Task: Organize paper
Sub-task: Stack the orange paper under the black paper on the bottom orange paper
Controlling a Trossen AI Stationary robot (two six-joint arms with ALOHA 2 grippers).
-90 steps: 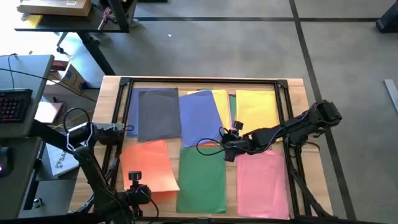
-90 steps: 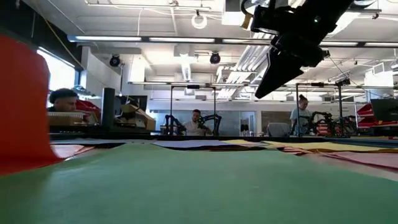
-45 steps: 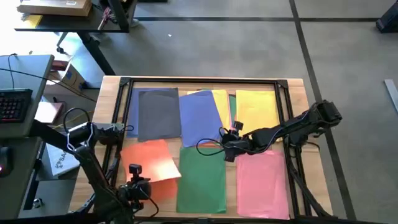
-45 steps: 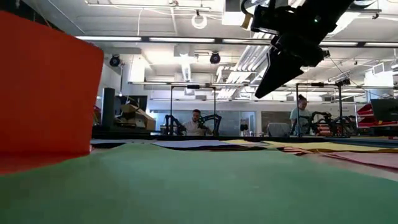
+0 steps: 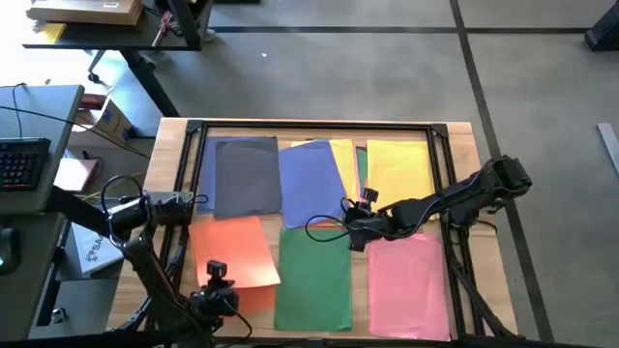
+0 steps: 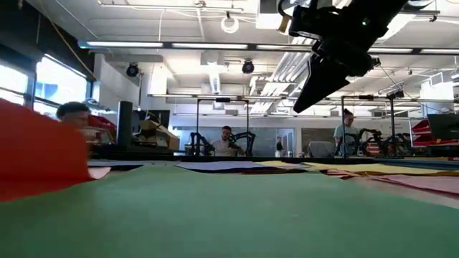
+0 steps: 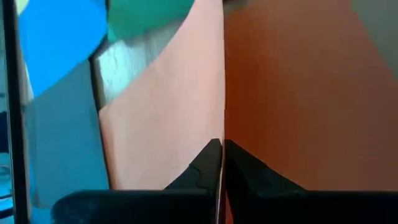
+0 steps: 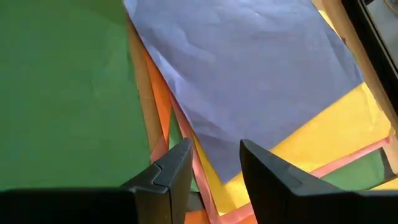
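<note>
Coloured paper lies flat on the wooden table: dark grey (image 5: 247,174), blue (image 5: 311,184), yellow (image 5: 398,169), green (image 5: 314,275) and pink (image 5: 408,285). An orange sheet (image 5: 232,249) lies at the near left, with another orange sheet showing under its near edge. My left gripper (image 5: 221,285) is at that near edge, shut on the orange sheet (image 7: 292,93). My right gripper (image 5: 350,237) hangs open above the near corner of the blue sheet (image 8: 242,68), where yellow and orange sheets stick out beneath it; it holds nothing. My left gripper pinches the orange sheet's near edge (image 7: 222,134) between its two shut fingers. The sheet stands edge-on in the wrist view. Its near part is raised off the table (image 6: 39,154), and its far part lies on the table.
A black frame rail (image 5: 314,126) runs around the table's far and side edges. A desk with a keyboard (image 5: 24,159) stands off the table's left. People sit at benches in the room behind (image 6: 226,140).
My left gripper has raised the orange sheet's near part high, so that it stood tall in the low view, then brought it down again; it now stands low at the left. The sheet's far part has stayed on the table.
</note>
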